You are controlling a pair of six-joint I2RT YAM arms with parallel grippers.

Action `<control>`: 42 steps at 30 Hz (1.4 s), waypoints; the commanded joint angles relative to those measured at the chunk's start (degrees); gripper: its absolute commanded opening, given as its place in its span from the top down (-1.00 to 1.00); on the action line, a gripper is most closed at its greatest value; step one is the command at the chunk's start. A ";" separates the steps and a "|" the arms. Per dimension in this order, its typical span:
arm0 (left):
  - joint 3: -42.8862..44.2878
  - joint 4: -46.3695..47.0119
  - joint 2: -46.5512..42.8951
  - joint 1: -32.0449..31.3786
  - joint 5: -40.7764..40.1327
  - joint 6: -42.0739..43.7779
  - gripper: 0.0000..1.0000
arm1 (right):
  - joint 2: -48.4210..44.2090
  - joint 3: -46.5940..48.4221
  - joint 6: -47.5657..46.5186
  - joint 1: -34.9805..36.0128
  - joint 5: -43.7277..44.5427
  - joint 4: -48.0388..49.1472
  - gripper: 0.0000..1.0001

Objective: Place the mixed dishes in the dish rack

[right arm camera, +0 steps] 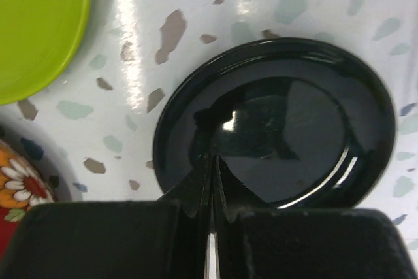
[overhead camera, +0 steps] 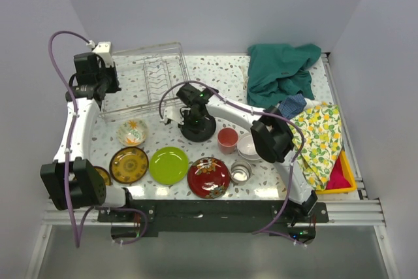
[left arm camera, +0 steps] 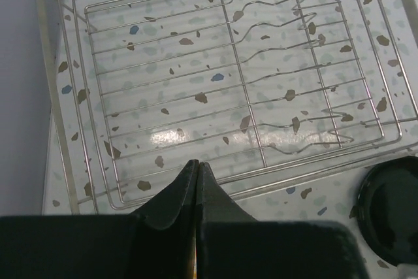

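Note:
The wire dish rack (overhead camera: 147,76) stands empty at the back left. My left gripper (overhead camera: 108,87) is shut and empty, hovering over the rack's left end, with the tips (left arm camera: 197,163) pressed together. My right gripper (overhead camera: 194,117) is shut, its tips (right arm camera: 212,157) just over the black plate (right arm camera: 287,115), which lies flat on the table (overhead camera: 198,130). I see nothing between its fingers. In a row along the front are a brown-gold plate (overhead camera: 128,164), a lime-green plate (overhead camera: 168,164), a red floral plate (overhead camera: 209,176) and a steel cup (overhead camera: 240,172).
A floral bowl (overhead camera: 132,132) sits left of the black plate. A salmon-pink cup (overhead camera: 227,140) and a white bowl (overhead camera: 248,148) sit to its right. A green cloth (overhead camera: 281,70), a yellow-patterned cloth (overhead camera: 320,135) and a yellow tray (overhead camera: 339,184) fill the right side.

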 commanded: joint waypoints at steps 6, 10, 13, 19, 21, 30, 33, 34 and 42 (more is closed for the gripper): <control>10.89 3.98 10.81 0.59 -4.34 5.63 0.83 | -2.07 -6.57 -2.45 2.02 -2.14 -10.68 1.00; 11.34 3.98 12.23 1.02 -3.73 5.28 0.82 | -3.83 -8.59 -2.71 4.39 -4.15 -12.62 1.00; 10.20 4.59 11.09 1.03 -3.46 5.72 0.81 | -5.68 -9.73 -3.07 6.15 -5.91 -15.08 1.00; 7.21 4.77 8.63 1.37 -4.43 6.25 0.74 | -9.19 -11.32 -2.11 8.53 -7.06 -17.28 1.00; 6.59 4.33 8.36 1.64 -4.61 6.25 0.54 | -9.90 -10.88 0.18 8.44 -5.57 -14.84 1.00; 11.68 -1.46 8.45 3.22 -3.82 3.79 -0.21 | -8.32 9.05 9.68 6.07 2.77 -3.41 0.18; 16.07 -5.23 9.15 3.49 -3.02 3.79 -0.29 | -6.57 14.42 10.73 4.93 7.59 1.94 -0.12; 16.95 -6.12 9.50 3.57 -3.63 3.53 -0.29 | -6.04 15.82 11.26 4.67 9.88 3.79 -0.18; 15.91 -7.19 14.41 10.60 -3.46 2.29 0.55 | -0.33 18.47 21.45 -2.10 22.37 17.51 -0.23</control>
